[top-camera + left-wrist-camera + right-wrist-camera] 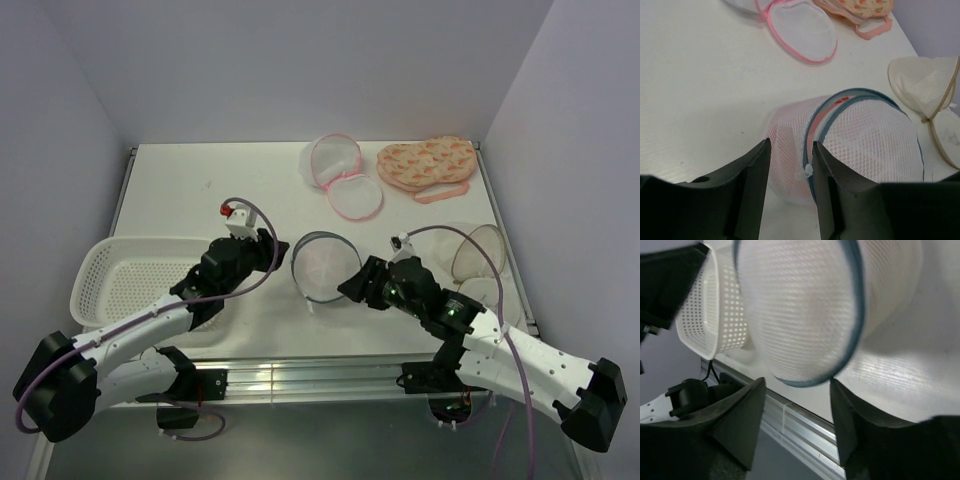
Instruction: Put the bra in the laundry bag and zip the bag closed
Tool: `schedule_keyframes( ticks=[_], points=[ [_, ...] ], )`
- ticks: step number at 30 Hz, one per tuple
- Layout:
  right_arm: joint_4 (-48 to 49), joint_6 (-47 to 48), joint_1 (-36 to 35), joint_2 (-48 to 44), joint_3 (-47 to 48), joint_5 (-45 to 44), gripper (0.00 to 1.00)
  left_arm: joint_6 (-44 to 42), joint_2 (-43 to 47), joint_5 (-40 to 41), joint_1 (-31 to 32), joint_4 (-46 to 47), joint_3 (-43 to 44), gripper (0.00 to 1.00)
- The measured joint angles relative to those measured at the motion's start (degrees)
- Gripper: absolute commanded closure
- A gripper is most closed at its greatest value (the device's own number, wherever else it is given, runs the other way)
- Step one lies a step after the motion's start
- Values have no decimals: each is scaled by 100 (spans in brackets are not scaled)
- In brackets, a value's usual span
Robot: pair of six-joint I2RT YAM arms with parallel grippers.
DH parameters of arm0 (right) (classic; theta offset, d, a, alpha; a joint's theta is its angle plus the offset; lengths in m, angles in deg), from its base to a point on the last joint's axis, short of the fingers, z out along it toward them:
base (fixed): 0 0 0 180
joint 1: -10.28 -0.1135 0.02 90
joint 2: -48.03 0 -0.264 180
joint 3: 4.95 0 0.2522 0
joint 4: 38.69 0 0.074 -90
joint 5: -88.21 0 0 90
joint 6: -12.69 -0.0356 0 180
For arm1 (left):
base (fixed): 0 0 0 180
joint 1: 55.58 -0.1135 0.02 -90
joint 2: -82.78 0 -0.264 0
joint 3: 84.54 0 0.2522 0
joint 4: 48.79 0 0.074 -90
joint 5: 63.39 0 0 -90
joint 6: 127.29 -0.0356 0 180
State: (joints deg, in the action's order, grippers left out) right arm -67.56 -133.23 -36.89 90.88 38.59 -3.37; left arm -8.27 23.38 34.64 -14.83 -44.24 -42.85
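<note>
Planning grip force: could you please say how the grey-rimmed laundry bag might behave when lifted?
The laundry bag is probably light: thin see-through mesh. Its domes may dent, yet the rim looks to hold its round shape. Standing on edge, it could tip.

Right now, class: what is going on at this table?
Both arms are at the grey-rimmed laundry bag, with something pink showing through its mesh. The left gripper is just short of the bag's left side; the right gripper brackets the rim from the other side. Both look open.
</note>
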Motion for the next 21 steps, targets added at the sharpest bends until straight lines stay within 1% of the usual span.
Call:
schedule_keyframes(
  ticks=[1,2,6,8,10,15,18,21],
  points=[
    [-7,-96,-74,-87,-133,-101,52,-7,-72,44,0,-42,92,54],
    [-26,-199,-162,-212,-278,-201,56,-13,-162,79,-2,-61,190,54],
    [-39,-643,-444,-601,-643,-472,63,-76,-798,127,-103,-203,719,52],
    [4,-807,-577,-608,-704,-592,64,-85,-1117,85,-229,-216,953,51],
    [138,-922,-658,-527,-730,-678,67,-83,-1443,-4,-413,-212,1182,51],
    [337,-1056,-684,-160,-737,-942,70,-105,-2470,-505,-822,-203,2028,52],
    [439,-1023,-603,-9,-737,-1038,74,-116,-2997,-922,-866,-166,2435,55],
    [570,-887,-260,116,-737,-1023,74,-109,-3401,-1325,-863,-94,2695,56]
  ],
)
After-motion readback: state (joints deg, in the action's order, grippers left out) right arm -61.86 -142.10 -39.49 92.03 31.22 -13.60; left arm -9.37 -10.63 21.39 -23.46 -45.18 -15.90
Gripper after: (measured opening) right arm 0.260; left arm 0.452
